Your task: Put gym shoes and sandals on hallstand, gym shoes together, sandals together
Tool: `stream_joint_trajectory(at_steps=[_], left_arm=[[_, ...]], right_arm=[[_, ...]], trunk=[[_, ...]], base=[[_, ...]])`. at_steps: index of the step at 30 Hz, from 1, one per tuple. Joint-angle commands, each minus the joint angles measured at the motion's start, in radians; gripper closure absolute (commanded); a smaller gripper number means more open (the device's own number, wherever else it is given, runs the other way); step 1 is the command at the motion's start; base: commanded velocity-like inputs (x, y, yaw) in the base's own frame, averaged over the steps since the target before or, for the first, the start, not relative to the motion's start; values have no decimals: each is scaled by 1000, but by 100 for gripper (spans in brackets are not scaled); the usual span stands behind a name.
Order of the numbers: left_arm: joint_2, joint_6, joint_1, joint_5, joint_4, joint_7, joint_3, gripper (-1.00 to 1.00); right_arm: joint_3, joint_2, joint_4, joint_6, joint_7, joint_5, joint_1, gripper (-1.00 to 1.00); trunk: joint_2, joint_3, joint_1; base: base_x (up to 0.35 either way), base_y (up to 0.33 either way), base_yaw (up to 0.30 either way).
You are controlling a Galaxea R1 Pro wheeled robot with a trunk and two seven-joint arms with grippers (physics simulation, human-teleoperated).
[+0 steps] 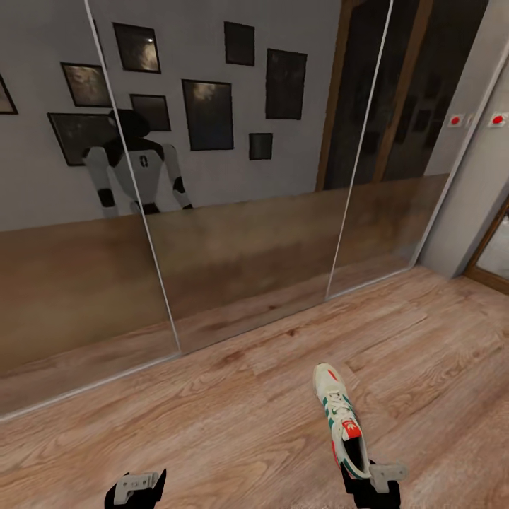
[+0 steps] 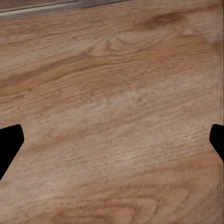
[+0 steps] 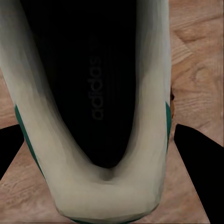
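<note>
One gym shoe (image 1: 341, 417) is held by the right gripper (image 1: 370, 488) above the wood floor (image 1: 233, 417), low and right of centre in the head view. Its long axis runs away from the robot, with the toe pointing ahead toward the mirrored doors (image 1: 240, 212) and leaning slightly left, and the heel nearest the gripper. The shoe sits upright, laces and red tongue facing up.

In the right wrist view the shoe's heel collar (image 3: 109, 186) and dark inner sole fill the space between the two black fingers (image 3: 200, 163), which press in from either side at the heel, so this gripper is clamped on the shoe.

The left gripper (image 1: 136, 489) hangs low at the head view's bottom edge. In the left wrist view its fingertips (image 2: 9, 144) are spread wide over bare floor (image 2: 112, 112), holding nothing.

The mirrored doors show the robot's reflection (image 1: 138, 166) and framed pictures (image 1: 208, 114).
</note>
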Motion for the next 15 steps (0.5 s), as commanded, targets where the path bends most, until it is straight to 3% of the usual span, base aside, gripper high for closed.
stream_joint_trajectory(at_steps=[1,15], left_arm=[[-1,-2,0,-3,0,-9,8,-100],[-1,-2,-1,-3,0,-9,8,-100]], right_arm=[[-9,1,1,-4,7,7,-1,100],[-9,1,1,-3,7,7,-1,100]], trunk=[[0,-1,0],[0,-1,0]], base=[[0,0,-274],[0,0,-274]])
